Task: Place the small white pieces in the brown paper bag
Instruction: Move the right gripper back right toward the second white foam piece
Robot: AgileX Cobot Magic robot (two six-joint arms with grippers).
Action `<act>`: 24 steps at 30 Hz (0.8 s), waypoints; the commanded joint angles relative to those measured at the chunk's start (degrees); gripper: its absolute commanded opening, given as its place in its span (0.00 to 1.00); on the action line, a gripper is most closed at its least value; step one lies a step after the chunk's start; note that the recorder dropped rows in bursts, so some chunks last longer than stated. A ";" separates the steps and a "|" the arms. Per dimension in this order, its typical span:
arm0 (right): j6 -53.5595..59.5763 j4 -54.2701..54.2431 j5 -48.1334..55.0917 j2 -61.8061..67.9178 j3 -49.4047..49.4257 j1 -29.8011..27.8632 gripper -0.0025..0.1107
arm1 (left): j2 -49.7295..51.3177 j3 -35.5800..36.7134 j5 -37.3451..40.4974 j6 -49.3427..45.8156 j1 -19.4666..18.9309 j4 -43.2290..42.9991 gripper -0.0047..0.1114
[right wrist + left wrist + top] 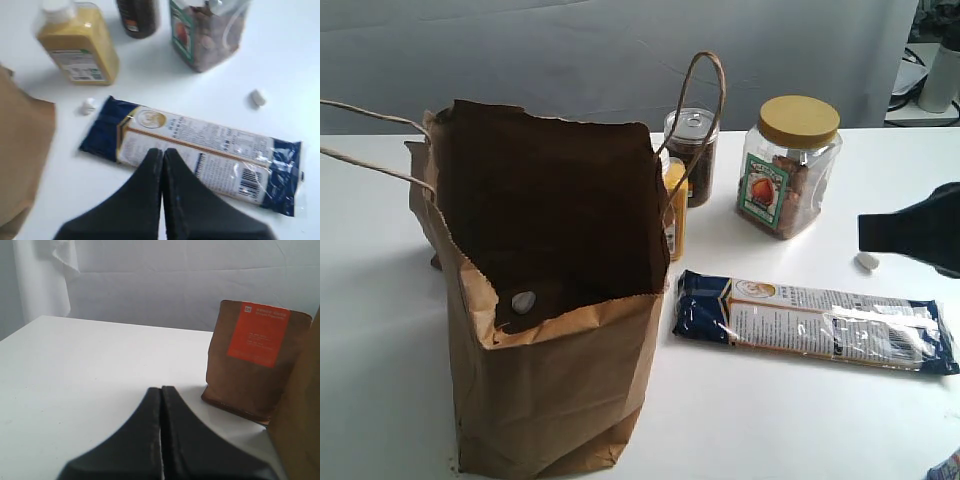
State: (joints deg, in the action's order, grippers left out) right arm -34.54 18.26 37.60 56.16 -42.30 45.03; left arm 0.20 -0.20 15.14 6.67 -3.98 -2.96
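Note:
The brown paper bag (550, 370) stands open at the left of the table, and its side shows at the edge of the left wrist view (300, 430). One small white piece (867, 261) lies on the table just below my right gripper (861, 232). The right wrist view shows that piece (258, 97) and a second one (88, 106) between the yellow bottle and the packet. A pale oval piece lies inside the bag; I cannot tell what it is. My right gripper (163, 150) is shut and empty above the packet. My left gripper (161, 388) is shut, raised over bare table.
A blue noodle packet (810, 320) lies right of the bag. Behind it stand a yellow bottle (674, 205), a dark jar (692, 150) and a clear yellow-lidded jar (790, 165). A brown pouch with an orange label (255, 360) stands beside the bag.

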 commanded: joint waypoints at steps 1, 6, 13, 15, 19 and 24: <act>2.06 0.40 -0.19 8.48 -0.04 -7.39 0.02 | -0.20 0.20 -0.28 0.23 0.23 0.45 0.04; 7.91 -3.70 -0.19 20.42 -4.52 -13.19 0.10 | -0.20 0.20 -0.28 0.23 0.23 0.45 0.04; 9.93 -3.93 1.04 35.51 -14.96 -16.48 0.37 | -0.20 0.20 -0.28 0.23 0.23 0.45 0.04; 10.07 -3.69 1.19 38.30 -17.26 -17.23 0.37 | -0.20 0.20 -0.28 0.23 0.23 0.45 0.04; 10.45 -2.92 1.84 44.52 -21.01 -19.23 0.37 | -0.20 0.20 -0.28 0.23 0.23 0.45 0.04; 11.23 -2.12 1.96 50.76 -25.50 -21.26 0.37 | -0.20 0.20 -0.28 0.23 0.23 0.45 0.04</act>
State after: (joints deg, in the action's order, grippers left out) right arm -24.06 15.28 39.12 104.45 -65.53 24.77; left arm 0.20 -0.20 15.14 6.67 -3.98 -2.96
